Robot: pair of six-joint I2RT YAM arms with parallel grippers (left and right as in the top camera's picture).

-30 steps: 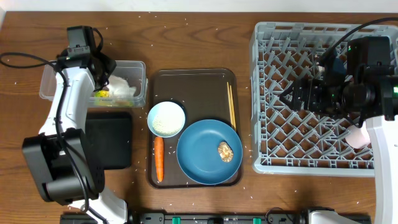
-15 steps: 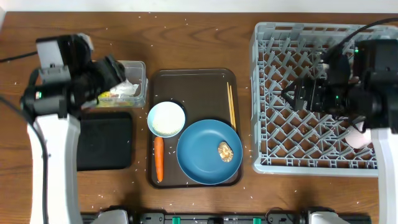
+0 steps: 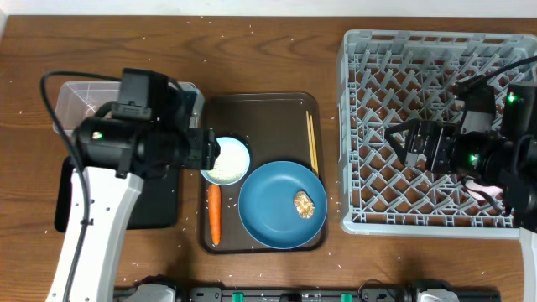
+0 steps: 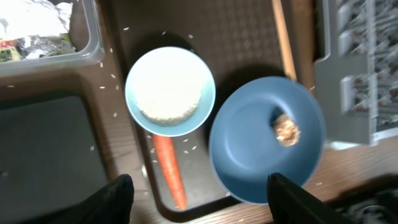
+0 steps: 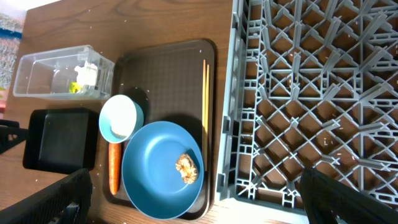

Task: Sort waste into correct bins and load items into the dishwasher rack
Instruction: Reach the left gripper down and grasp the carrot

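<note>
My left gripper (image 3: 204, 151) is open and empty, hovering by the left rim of the white bowl (image 3: 225, 160) that holds rice. Its wrist view shows the bowl (image 4: 168, 90), the orange carrot (image 4: 169, 168), the blue plate (image 4: 267, 149) with the brown food lump (image 4: 286, 129), and the chopsticks (image 4: 283, 37). The clear tub (image 4: 93, 37) holds the paper wad (image 4: 34, 15) and the wrapper (image 4: 9, 50). My right gripper (image 3: 403, 141) is open and empty above the grey rack (image 3: 377, 84). A pink cup (image 3: 480, 186) shows partly under the right arm. The light-blue cup is out of view.
The bowl, carrot, plate and chopsticks lie on a brown serving tray (image 3: 260, 117). The black tray (image 3: 155, 201) lies left of it, partly under my left arm. Rice grains are scattered over the wooden table (image 3: 268, 59).
My left arm has swung from over the clear tub to the right, beside the bowl. My right arm has risen slightly above the rack.
</note>
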